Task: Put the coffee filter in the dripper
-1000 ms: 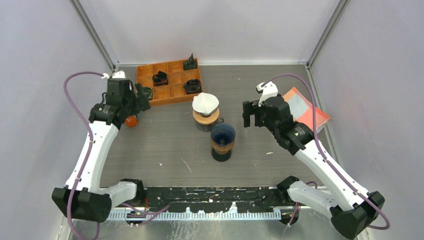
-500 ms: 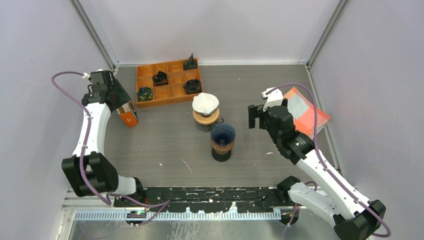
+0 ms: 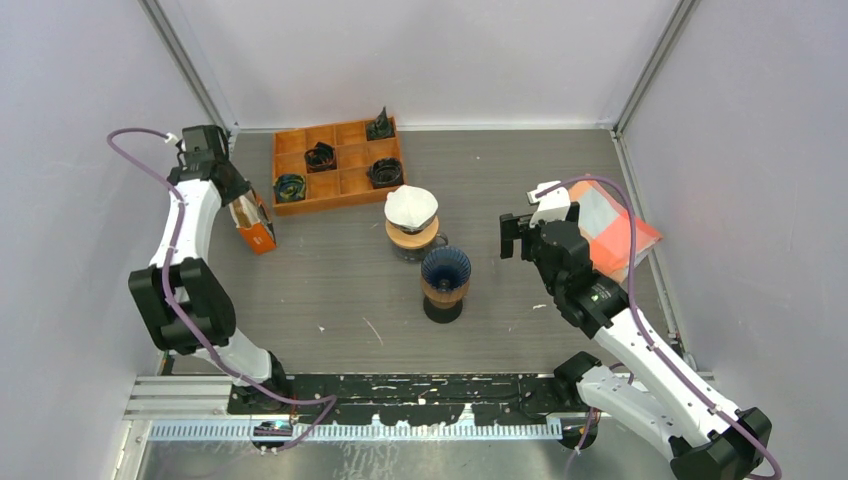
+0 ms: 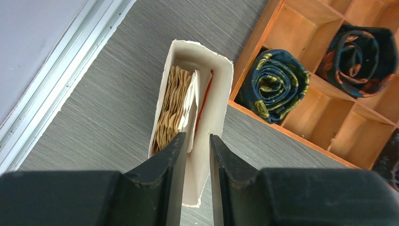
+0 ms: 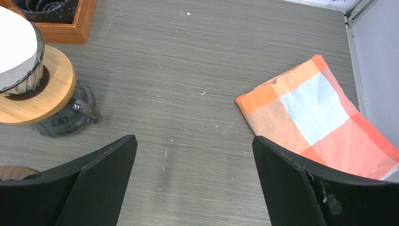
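An open filter box (image 3: pixel 256 224), orange outside and white inside (image 4: pixel 218 89), lies at the left and holds a stack of brown coffee filters (image 4: pixel 171 108) and a white sheet (image 4: pixel 192 106). My left gripper (image 3: pixel 236 196) points into its mouth. In the left wrist view the left gripper (image 4: pixel 197 141) shows only a narrow gap, and the white sheet's edge runs down behind the left fingertip (image 4: pixel 175 146). An empty blue ribbed dripper (image 3: pixel 445 270) stands mid-table. My right gripper (image 3: pixel 514 234) hangs wide open to its right, and nothing is between the right gripper's (image 5: pixel 194 141) fingers.
A glass carafe (image 3: pixel 413 240) with a wooden collar (image 5: pixel 42 94) carries a second dripper lined with a white filter (image 3: pixel 411 207). A wooden compartment tray (image 3: pixel 345 192) with rolled dark fabrics (image 4: pixel 275 82) sits at the back. An orange and white cloth (image 3: pixel 612 226) lies at the right.
The left arm swung back toward the left wall, bringing its gripper over the filter box, and its jaws narrowed a lot. The right arm drew back slightly and stayed open.
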`<state>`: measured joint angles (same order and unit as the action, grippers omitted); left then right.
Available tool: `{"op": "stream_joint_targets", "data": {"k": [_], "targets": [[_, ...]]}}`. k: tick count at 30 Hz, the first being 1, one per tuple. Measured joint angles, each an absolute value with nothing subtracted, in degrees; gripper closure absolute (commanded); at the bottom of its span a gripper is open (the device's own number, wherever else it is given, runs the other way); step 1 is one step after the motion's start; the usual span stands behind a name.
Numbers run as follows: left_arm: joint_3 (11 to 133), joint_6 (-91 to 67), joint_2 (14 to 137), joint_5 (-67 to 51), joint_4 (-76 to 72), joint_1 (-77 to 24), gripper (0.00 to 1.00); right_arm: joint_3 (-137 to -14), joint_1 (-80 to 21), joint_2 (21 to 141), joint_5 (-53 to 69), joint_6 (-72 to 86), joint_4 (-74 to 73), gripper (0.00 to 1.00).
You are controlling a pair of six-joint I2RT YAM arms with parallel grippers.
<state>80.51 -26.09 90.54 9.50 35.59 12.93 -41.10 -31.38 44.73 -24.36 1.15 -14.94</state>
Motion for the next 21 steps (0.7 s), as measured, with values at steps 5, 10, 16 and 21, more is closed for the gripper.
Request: {"op": "stream_joint_targets", "data": {"k": [5, 10, 16, 21], "targets": [[81.45, -26.04, 94.78, 9.43, 35.35, 12.93, 0.77, -40.71, -31.38, 44.75, -24.36, 1.13, -14.09, 0.00], [81.62, -25.91, 97.43, 9.41, 35.38, 12.93, 0.78, -40.53, -31.38, 44.75, -24.36, 0.95, -13.78, 0.00], [82.39, -25.47, 99.46, 9.39, 35.35, 12.93, 0.78, -40.51, -31.38, 44.77, -24.34, 0.69, -13.69, 0.00], [83.29, -25.26, 100.75, 9.34, 35.31, 12.93, 0.78, -40.47, -31.38, 45.10, -24.21, 0.51, -13.65, 0.00]]}}
